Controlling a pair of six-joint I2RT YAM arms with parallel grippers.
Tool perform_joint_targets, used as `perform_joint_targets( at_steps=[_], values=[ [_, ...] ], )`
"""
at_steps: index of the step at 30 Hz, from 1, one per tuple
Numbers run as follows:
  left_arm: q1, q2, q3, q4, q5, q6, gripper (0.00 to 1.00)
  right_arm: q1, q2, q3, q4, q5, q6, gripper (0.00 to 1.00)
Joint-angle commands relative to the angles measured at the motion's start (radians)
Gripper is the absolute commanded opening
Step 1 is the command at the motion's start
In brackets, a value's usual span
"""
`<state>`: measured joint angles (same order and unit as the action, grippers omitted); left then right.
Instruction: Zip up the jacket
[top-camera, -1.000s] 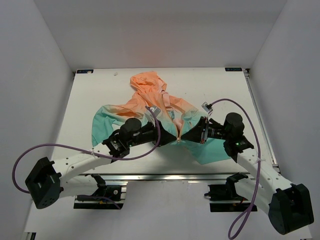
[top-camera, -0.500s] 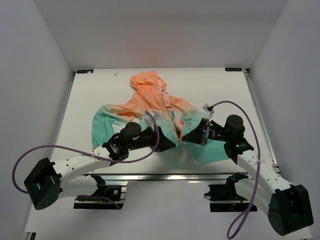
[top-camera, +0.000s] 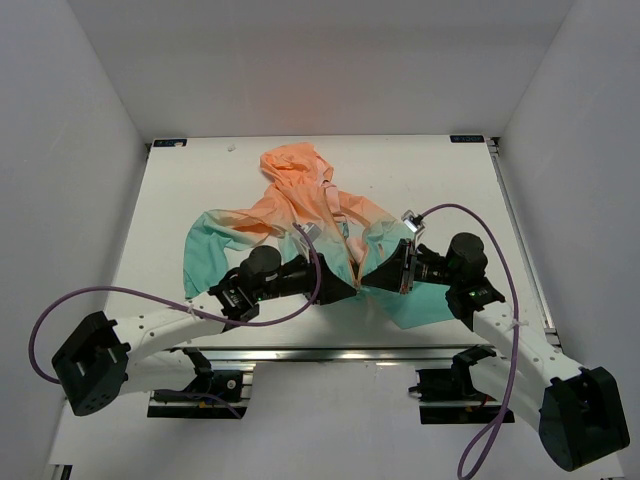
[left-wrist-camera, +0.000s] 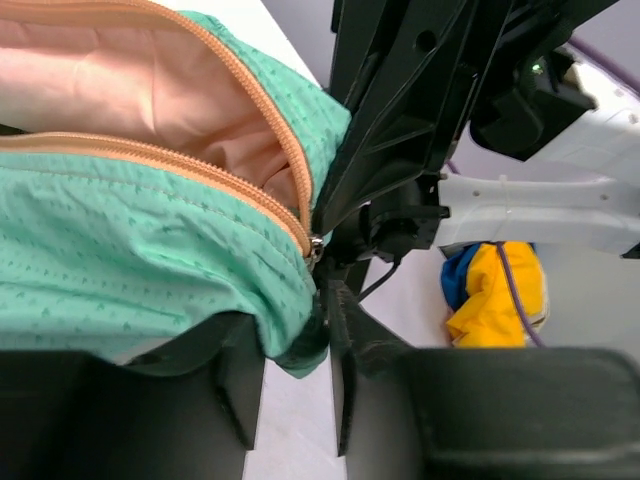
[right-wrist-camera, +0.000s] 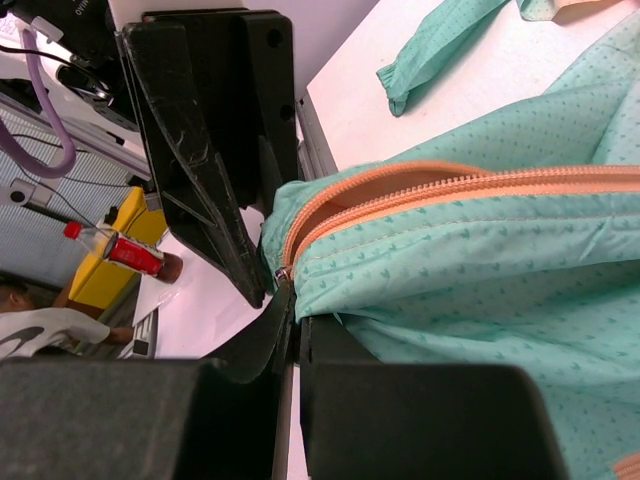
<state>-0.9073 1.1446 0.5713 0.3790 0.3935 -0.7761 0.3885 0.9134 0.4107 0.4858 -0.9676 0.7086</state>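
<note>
Left gripper (top-camera: 344, 287) is closing on the teal hem (left-wrist-camera: 285, 340) at 6 o'clock of the jacket (top-camera: 300, 190); hood laid toward 12. Slider (left-wrist-camera: 316, 246) is seated at the bottom, teeth above unjoined. Right gripper (top-camera: 371, 281) is pinched on the opposite hem edge. Risk: thin fabric could be dragged into the slider, or slipped from either pinch.

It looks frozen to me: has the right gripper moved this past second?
Yes: the right gripper, holding the jacket, crept slightly toward the table's near edge.
</note>
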Motion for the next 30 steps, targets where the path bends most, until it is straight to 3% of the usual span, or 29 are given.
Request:
perform_joint_targets(
  at_steps=[1,3,10,12,13,18,30],
  values=[
    [-0.005,-0.005,0.002,0.060,0.025,-0.006,0.36,0.009,-0.010,-0.007,0.039,0.000,0.000,0.00],
    [-0.005,-0.005,0.001,0.066,0.025,-0.006,0.29,0.009,-0.015,-0.007,0.031,0.004,-0.004,0.00],
    [-0.004,-0.022,-0.013,0.066,0.024,-0.006,0.27,0.009,-0.015,0.005,-0.013,0.006,-0.037,0.00],
    [-0.002,-0.019,-0.011,0.066,0.022,-0.006,0.17,0.009,-0.013,0.007,-0.013,0.003,-0.037,0.00],
    [-0.002,-0.014,-0.010,0.063,0.019,-0.006,0.00,0.009,-0.013,0.010,-0.013,0.003,-0.037,0.00],
    [-0.002,0.018,-0.017,0.075,0.050,0.000,0.00,0.009,-0.015,0.025,0.034,0.013,0.005,0.00],
    [-0.004,0.009,-0.030,-0.163,0.042,0.035,0.00,0.007,0.059,0.186,-0.038,0.102,-0.006,0.00]
  ],
)
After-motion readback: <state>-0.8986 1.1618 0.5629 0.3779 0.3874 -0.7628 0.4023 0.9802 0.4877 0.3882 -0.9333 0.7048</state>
